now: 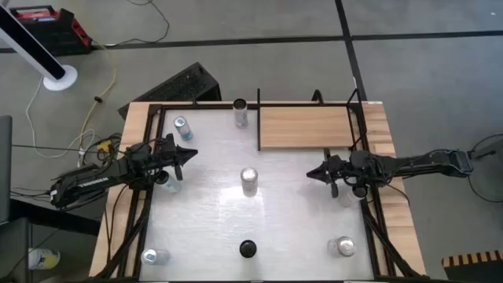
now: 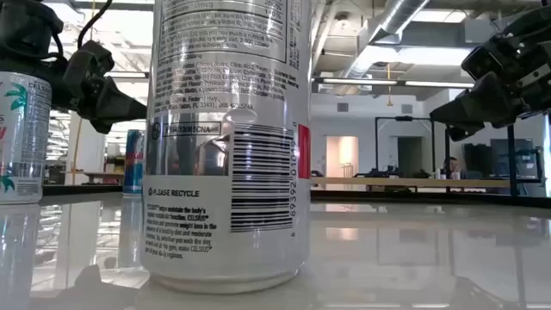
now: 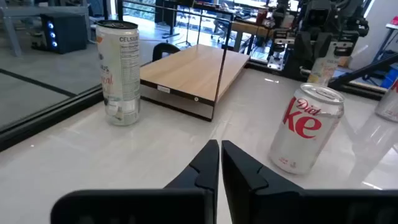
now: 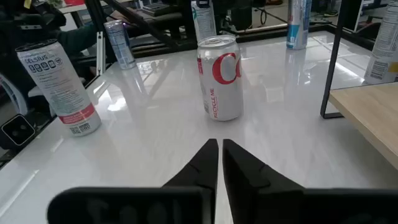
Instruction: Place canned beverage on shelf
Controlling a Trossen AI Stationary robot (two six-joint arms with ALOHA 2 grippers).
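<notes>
Open tabletop [image 1: 212, 224] is seen between the left gripper [image 1: 191, 153] and right gripper [image 1: 312, 174], both clenched empty. A Diet Coke can [image 1: 249, 180] stands between them, ahead of each (seen close in both wrist views). The shelf [image 1: 305, 126] lies bare beyond the right gripper. A Celsius can [image 2: 228, 142] fills the low view.

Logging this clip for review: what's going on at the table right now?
Nothing is held yet. Both arms hover over the white table, left gripper and right gripper with jaws shut, facing the Diet Coke can at centre. Several other cans stand around, and the wooden shelf at the far edge is bare.
</notes>
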